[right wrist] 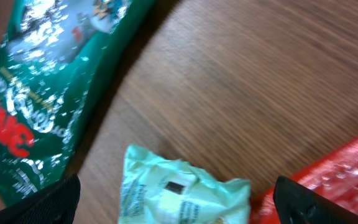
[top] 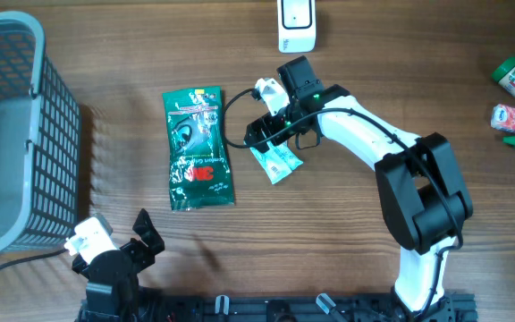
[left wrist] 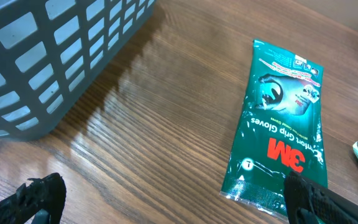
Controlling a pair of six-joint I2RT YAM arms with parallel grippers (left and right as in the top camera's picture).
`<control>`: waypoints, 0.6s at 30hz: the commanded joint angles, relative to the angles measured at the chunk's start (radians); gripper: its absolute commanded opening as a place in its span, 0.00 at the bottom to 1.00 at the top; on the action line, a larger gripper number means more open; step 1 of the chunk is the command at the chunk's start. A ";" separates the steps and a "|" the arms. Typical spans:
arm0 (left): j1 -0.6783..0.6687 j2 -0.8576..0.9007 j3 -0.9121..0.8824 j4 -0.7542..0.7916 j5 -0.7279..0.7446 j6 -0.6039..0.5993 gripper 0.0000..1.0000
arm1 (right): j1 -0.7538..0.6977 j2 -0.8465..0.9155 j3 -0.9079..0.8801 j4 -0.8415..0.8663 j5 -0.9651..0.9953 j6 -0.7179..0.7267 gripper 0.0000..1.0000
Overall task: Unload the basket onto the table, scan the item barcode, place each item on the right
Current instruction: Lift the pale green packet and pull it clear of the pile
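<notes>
Overhead, the right gripper [top: 278,136] hangs with its fingers spread wide, gripping nothing. The pale green packet [top: 276,163] lies just under it, and the green glove packet [top: 199,148] lies flat beside it.

In the left wrist view, the left gripper [left wrist: 179,205] is spread and empty. The glove packet [left wrist: 278,124] is just ahead, and the basket [left wrist: 55,56] is off to one side.

In the right wrist view, the pale green packet [right wrist: 179,193] sits between the parted fingers.

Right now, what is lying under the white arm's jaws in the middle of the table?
Under the right gripper, jaws open, lies a pale teal packet beside the green 3M pack. Its wrist camera also shows something red alongside; from overhead the arm hides that part.
</notes>
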 commanded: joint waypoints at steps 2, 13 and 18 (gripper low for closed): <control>0.005 -0.007 -0.005 0.002 -0.013 -0.010 1.00 | -0.003 0.019 -0.006 0.002 -0.130 -0.071 0.98; 0.005 -0.007 -0.005 0.002 -0.013 -0.010 1.00 | -0.003 0.067 -0.006 -0.023 -0.090 -0.091 0.95; 0.005 -0.007 -0.005 0.002 -0.013 -0.010 1.00 | -0.003 0.124 -0.006 -0.060 -0.043 -0.090 0.83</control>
